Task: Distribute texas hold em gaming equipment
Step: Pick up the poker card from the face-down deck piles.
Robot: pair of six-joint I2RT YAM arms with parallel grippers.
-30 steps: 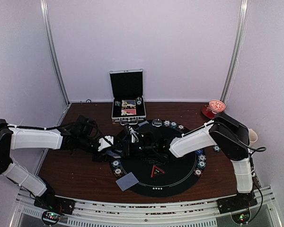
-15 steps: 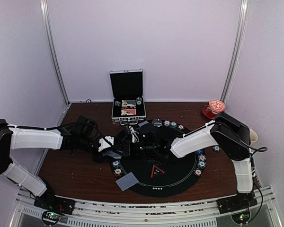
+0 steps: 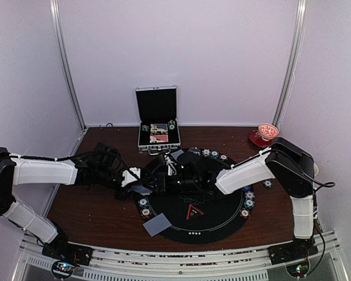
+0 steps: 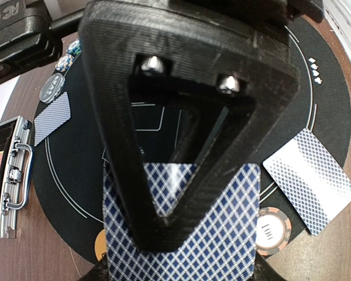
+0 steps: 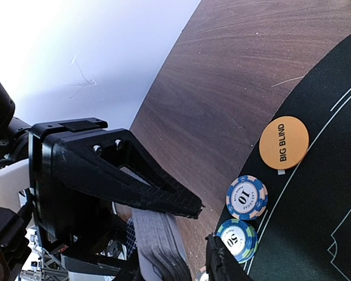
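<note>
We judge we're mid-deal: our left hand (image 3: 141,184) clamps the stack of blue-diamond-backed playing cards (image 4: 222,234) over the round black mat (image 3: 222,225), near its left edge. Our right hand (image 3: 164,177) meets it, its opening unreadable. Next, peel off one card.

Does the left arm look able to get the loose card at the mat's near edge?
Probably not yet: the card lies bare and close to the left tool, but that tool is full, clamped on the deck.
</note>
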